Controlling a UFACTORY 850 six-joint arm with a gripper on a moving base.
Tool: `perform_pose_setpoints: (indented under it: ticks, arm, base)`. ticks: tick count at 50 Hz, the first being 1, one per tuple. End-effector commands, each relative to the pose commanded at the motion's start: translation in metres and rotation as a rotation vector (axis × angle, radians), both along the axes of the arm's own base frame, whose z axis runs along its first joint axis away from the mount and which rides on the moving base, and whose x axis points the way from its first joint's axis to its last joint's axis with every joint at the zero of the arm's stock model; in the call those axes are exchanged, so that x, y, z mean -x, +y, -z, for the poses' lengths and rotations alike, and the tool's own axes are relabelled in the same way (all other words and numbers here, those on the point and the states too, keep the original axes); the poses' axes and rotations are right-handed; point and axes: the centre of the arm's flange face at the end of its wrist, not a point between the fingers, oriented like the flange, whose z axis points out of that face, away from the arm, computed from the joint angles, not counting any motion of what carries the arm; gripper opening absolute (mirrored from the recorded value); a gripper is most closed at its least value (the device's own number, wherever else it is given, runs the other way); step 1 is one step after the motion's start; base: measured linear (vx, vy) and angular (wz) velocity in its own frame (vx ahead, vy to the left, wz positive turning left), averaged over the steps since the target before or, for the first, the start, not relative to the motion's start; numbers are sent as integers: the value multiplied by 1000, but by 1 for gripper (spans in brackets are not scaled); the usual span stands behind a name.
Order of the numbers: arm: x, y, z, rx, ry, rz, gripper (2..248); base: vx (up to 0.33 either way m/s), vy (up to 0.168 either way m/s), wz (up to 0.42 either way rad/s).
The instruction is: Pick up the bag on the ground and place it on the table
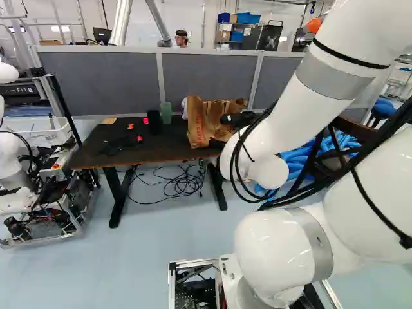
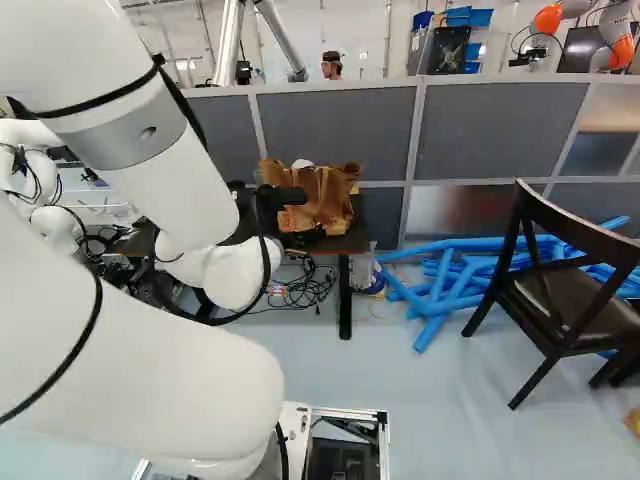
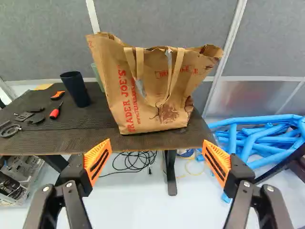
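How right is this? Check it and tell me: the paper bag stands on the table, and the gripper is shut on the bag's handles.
Wrong about the grip: the wrist view shows the gripper open, its fingers wide apart, with the handles ahead of it, not gripped. The paper bag does stand on the table.

Brown paper bag (image 3: 153,88), big red capitals: "TRADER JOE'S", running up its face
Bag, small red line beside them: opens "WWW.", the rest too small to tell
Bag, red box by the handles: letters partly hidden
Dark panel (image 1: 24,93), left base view: pale lettering, too blurred to read
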Motion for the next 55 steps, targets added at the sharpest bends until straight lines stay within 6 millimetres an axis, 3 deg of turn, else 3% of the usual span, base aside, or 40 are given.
perform_pose_setpoints:
  ticks: [55]
  arm:
    - [0,0,0,0,0,0,247]
  base:
    - [0,0,0]
